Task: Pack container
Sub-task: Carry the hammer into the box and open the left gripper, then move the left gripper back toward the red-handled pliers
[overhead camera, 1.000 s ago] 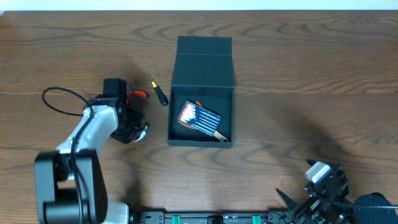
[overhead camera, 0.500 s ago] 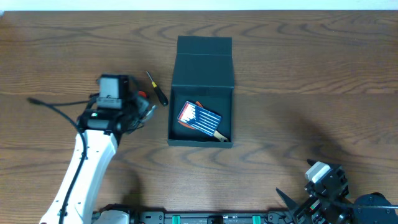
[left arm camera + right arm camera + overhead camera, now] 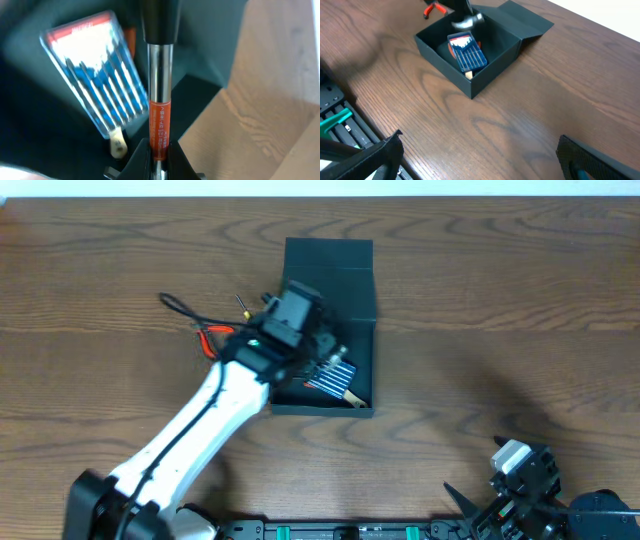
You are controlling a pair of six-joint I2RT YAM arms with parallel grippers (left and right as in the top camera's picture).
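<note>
The container is a dark teal-black square box with its flap lid open toward the back; it also shows in the right wrist view. In it lie a clear case of blue screwdrivers and a wooden-handled piece. My left gripper is over the box's left part, shut on a tool with a chrome shaft, orange label and black grip. Its chrome head shows above the box. My right gripper is open and empty at the front right.
Orange-handled pliers lie on the table left of the box. A small black-handled screwdriver is mostly hidden behind my left arm. The wooden table stretches to the right of the box.
My left arm swung right from the table left of the box to over the box, carrying the chrome-shafted tool. The right arm has not moved.
</note>
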